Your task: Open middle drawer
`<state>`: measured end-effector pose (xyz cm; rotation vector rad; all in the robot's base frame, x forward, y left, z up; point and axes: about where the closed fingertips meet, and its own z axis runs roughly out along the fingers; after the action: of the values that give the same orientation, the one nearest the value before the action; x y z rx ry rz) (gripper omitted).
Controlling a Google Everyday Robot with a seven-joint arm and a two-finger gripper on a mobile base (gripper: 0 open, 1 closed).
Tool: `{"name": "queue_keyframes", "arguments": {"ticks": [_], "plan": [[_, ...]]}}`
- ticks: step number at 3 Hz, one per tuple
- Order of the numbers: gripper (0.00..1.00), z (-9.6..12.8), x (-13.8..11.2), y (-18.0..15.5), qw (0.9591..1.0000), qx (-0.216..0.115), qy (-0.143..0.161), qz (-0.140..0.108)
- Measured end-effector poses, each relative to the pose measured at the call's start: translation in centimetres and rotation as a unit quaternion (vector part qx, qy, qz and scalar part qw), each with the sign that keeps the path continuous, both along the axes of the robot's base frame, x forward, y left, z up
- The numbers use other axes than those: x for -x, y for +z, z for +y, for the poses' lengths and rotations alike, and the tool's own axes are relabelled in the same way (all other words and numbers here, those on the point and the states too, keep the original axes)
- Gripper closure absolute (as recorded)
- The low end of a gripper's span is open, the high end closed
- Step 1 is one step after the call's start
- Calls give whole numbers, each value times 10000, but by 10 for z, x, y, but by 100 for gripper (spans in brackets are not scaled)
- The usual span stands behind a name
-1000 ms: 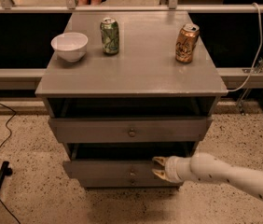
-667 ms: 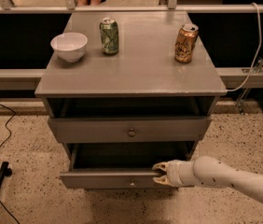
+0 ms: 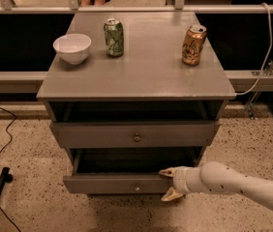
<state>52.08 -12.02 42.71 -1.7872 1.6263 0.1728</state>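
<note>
White two-finger gripper [image 3: 168, 183] opening at the grey wooden middle drawer [image 3: 117, 183].
Its fingers are spread at the front's right end, right of the round knob; the drawer juts open over speckled floor [image 3: 25, 149], beneath the grey cabinet top [image 3: 146, 71].

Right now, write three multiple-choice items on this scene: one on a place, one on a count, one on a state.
1. Where is the gripper?
A. On the white bowl
B. At the middle drawer front, right of its knob
C. On the floor
2. How many cans stand on the cabinet top?
A. One
B. Two
C. Three
3. The middle drawer is:
A. Pulled out
B. Flush shut
C. Removed

1 B: its fingers straddle the front's top edge.
2 B: a green can and an orange can.
3 A: its dark inside shows behind the front.
</note>
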Motion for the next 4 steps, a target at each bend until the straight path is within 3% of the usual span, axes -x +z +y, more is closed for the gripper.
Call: {"name": "queue_keyframes", "arguments": {"ticks": [1, 2, 3, 4], "plan": [[0, 2, 0, -1, 10000, -6, 12, 8], [3, -1, -3, -6, 9998, 103, -53, 131], [9, -8, 0, -18, 9979, 134, -106, 632], [27, -18, 15, -18, 9951, 87, -205, 961]]}}
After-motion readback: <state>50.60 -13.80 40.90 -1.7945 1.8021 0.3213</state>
